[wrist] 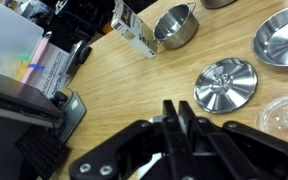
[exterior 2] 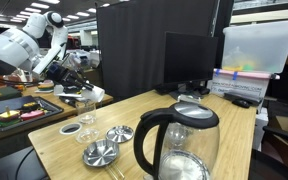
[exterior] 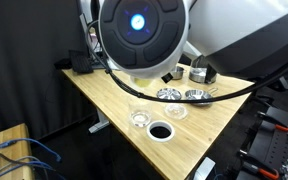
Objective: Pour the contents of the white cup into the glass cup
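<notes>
The white ring lies flat near the table's front edge, its inside looking dark from above; it also shows in an exterior view. The glass cup stands right beside it, apart from it, and shows in an exterior view too. My gripper hangs above the table, its two black fingers closed on the white cup. In an exterior view the gripper is up over the table, near the ring and the glass cup. Something white shows partly behind the fingers in the wrist view.
Below the gripper lie a small metal cup, a silver lid, a silver bowl, a flat clear dish and a white box. A black-handled glass kettle stands at one table end.
</notes>
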`<move>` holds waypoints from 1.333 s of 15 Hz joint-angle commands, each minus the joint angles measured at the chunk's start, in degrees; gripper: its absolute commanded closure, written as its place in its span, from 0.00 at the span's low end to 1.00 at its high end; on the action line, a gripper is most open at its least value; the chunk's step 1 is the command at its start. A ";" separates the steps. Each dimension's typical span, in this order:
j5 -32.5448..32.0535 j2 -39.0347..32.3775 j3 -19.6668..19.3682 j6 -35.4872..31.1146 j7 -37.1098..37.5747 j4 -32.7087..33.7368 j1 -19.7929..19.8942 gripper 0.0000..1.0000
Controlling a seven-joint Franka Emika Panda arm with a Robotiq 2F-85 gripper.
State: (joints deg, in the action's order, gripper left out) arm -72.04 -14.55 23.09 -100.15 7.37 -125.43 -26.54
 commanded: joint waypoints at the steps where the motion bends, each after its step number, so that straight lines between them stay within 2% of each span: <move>1: -2.27 -0.38 0.41 2.71 -1.75 0.36 -0.63 0.98; 9: -4.80 -1.83 1.11 7.74 -0.58 -0.68 -2.34 0.98; 16: -4.13 -3.45 1.45 8.09 0.44 0.07 -2.76 0.98; 20: -5.95 -4.06 1.40 9.06 1.36 0.57 -3.58 0.98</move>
State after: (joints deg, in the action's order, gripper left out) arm -75.99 -17.37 23.99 -93.77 7.58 -125.96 -29.72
